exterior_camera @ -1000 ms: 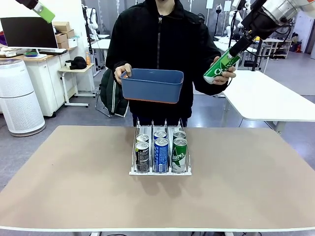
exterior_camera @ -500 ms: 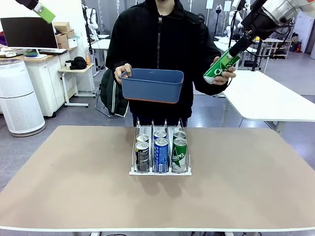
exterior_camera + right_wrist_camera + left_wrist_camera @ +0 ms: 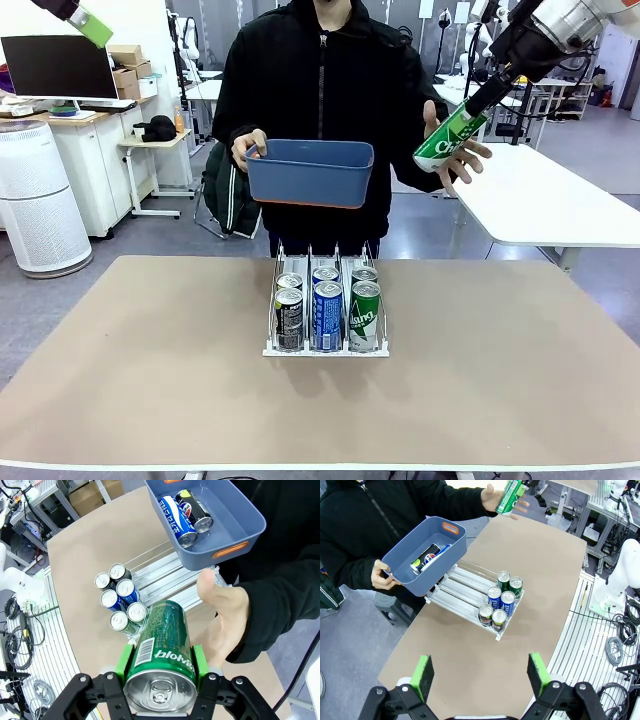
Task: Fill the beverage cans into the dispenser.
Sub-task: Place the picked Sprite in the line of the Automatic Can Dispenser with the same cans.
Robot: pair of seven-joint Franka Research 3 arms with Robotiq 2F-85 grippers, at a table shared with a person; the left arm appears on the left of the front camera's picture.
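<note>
Fingers [image 3: 123, 661] of the right gripper [image 3: 161, 666] are clamping a slim green aluminium can with white lettering [image 3: 162, 630], green pads pressing on both sides near its silver top. The can is hanging tilted in the air, its bottom end pointing away from the fingers. Just beside the can, past the fingertips, a person's open hand [image 3: 222, 615] is spreading its palm; contact with the can cannot be told. Farther beyond, the person's other hand [image 3: 248, 148] is holding a blue rectangular plastic bin [image 3: 240, 525], with one blue can [image 3: 175, 517] and one dark can [image 3: 196, 510] lying inside. Well below the fingers, a white wire-and-clear-plastic dispenser [image 3: 170, 577] is standing on a tan table [image 3: 100, 535]. Six upright cans [image 3: 125, 587] are crowding at one end of its three lanes, two to a lane: dark, blue and green.

Fingers [image 3: 423, 675] of the left gripper [image 3: 481, 675] are standing wide apart, gripping nothing, high above the table. The dispenser is lying far ahead of them, with the bin just beyond it.
</note>
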